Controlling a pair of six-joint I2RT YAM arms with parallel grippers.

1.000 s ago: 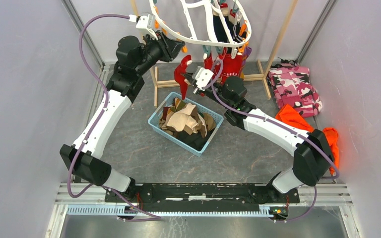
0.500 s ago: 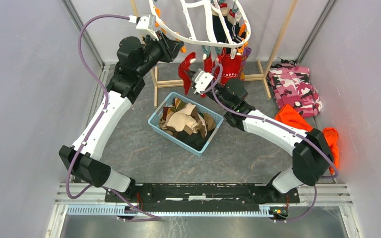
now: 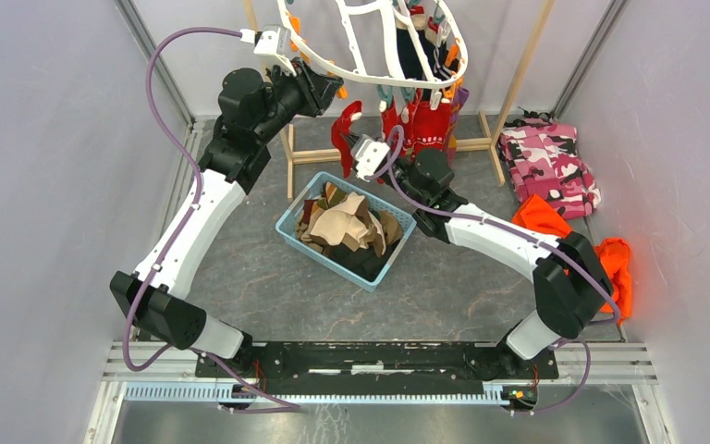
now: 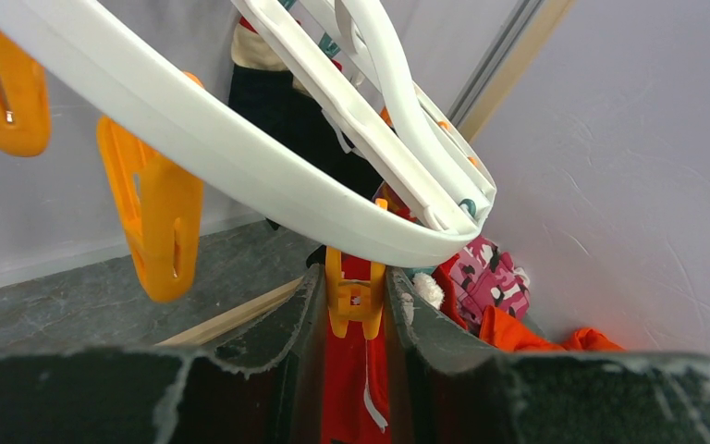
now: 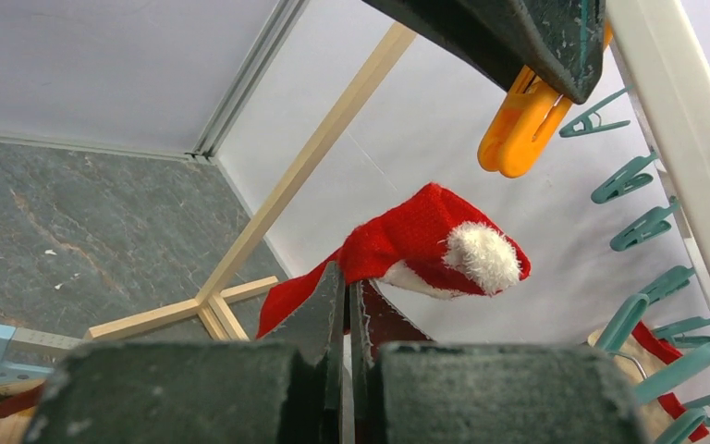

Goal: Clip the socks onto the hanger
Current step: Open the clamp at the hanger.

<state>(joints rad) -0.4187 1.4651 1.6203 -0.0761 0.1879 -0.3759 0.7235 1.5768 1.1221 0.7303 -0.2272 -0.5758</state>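
Under the hanger rim, my left gripper pinches 1 orange clip. My right gripper is clenched on the red sock, just below that clip. I should hold the clip squeezed wide, feed the sock's upper end between its jaws, then release.

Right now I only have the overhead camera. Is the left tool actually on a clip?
Observer: Yes. The left wrist view shows the left tool pinching an orange clip that hangs under the hanger rim.
Operator: Does the right tool have the sock?
Observer: The right tool is shut on the red sock, and the sock's fluffy white trim points up.
Operator: Is the sock in that clip?
Observer: Not yet. In the right wrist view the sock sits below the orange clip, with a gap showing between them.
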